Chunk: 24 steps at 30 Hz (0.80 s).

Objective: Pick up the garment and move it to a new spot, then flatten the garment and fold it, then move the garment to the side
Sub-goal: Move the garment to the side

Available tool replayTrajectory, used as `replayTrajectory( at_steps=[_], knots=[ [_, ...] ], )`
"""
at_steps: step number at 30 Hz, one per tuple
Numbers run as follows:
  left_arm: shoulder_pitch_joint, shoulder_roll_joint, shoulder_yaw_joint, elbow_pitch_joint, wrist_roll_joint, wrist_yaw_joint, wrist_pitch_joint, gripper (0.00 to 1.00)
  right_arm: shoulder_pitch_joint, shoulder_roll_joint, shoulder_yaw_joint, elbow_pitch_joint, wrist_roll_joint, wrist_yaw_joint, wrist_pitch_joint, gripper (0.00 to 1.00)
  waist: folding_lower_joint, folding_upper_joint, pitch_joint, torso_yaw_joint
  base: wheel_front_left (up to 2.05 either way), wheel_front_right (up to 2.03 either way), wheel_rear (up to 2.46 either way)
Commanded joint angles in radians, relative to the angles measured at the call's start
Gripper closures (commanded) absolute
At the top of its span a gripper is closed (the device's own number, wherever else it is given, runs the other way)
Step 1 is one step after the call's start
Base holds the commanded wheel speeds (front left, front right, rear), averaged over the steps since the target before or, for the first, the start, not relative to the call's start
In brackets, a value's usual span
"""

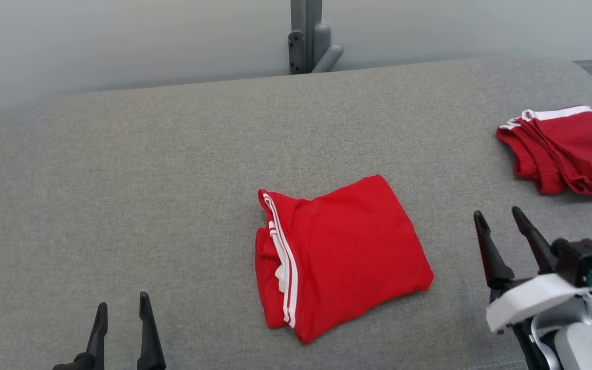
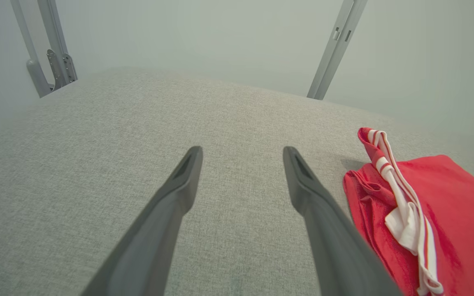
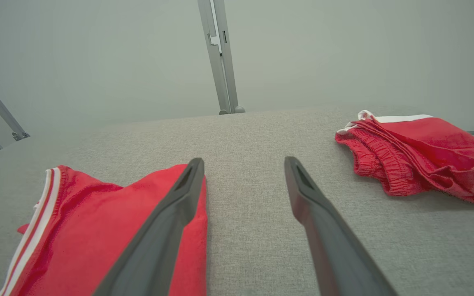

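A red garment with white stripes lies folded into a compact rectangle near the middle of the grey padded surface. Its striped edge faces left. In the left wrist view the garment is at the right; in the right wrist view the garment is at the lower left. My right gripper hovers just right of it, open and empty. My left gripper stands open at the lower left, well apart from the cloth. Between the left gripper's fingers and the right gripper's fingers there is bare fabric surface.
A second red garment with white trim lies folded at the far right edge, also at the right of the right wrist view. A grey metal post stands behind the surface. Pale wall runs behind.
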<state>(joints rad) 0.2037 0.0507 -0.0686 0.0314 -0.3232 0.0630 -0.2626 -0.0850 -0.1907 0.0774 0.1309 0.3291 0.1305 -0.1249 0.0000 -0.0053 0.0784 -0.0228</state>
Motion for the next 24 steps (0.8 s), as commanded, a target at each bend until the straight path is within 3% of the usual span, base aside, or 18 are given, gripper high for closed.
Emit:
replayTrajectory(
  at_steps=[1,10,16,24],
  knots=[
    [0.016,0.001,0.005,-0.003,0.000,0.003,-0.003,0.00,0.027,-0.006,-0.010,0.006,-0.030,0.000,-0.020,0.00,0.0000,0.0053,-0.030,0.002,0.00,0.00,0.00],
    [0.029,0.001,0.045,0.008,0.068,-0.041,-0.002,0.00,0.110,0.004,-0.135,0.095,-0.213,0.000,-0.138,0.00,0.0000,0.0053,-0.062,0.030,0.00,0.00,0.00],
    [0.014,0.001,0.091,0.024,0.108,-0.086,-0.002,0.00,0.135,0.031,-0.189,0.070,-0.254,0.000,-0.141,0.00,0.0000,0.0053,-0.065,0.041,0.00,0.00,0.00],
    [0.018,0.001,0.103,0.034,0.110,-0.105,-0.002,0.00,0.148,0.053,-0.195,0.074,-0.263,0.000,-0.141,0.00,0.0000,0.0053,-0.063,0.039,0.00,0.00,0.00]
  ],
)
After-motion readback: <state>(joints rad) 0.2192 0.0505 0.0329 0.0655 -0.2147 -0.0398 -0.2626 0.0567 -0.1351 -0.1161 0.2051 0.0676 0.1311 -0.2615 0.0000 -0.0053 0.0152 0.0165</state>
